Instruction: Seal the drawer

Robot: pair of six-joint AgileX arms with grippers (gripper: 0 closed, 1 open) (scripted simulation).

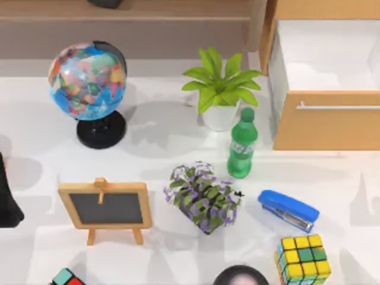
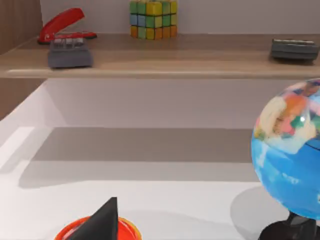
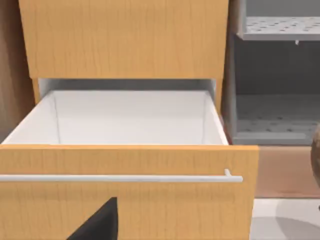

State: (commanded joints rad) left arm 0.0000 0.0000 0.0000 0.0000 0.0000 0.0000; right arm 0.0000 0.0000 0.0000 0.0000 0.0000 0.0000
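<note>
The drawer (image 1: 330, 126) stands pulled out at the table's back right. It has a tan wooden front, a thin silver bar handle (image 1: 338, 107) and bare white inner walls (image 1: 326, 56). In the right wrist view the drawer front (image 3: 150, 205) is close and seen head on, with the handle (image 3: 120, 178) across it. A dark part of my right gripper (image 3: 97, 225) shows low in front of that panel, below the handle; I cannot tell whether it touches. My left arm (image 1: 5, 196) sits parked at the table's left edge, its gripper (image 2: 100, 222) above a red-orange round thing (image 2: 127, 231).
Left of the drawer stand a potted green plant (image 1: 221, 89) and a green bottle (image 1: 242, 145). A blue stapler (image 1: 288, 209), a colour cube (image 1: 303, 258), a purple flower pot (image 1: 203, 196), a small chalkboard (image 1: 107, 206) and a globe (image 1: 89, 83) fill the table.
</note>
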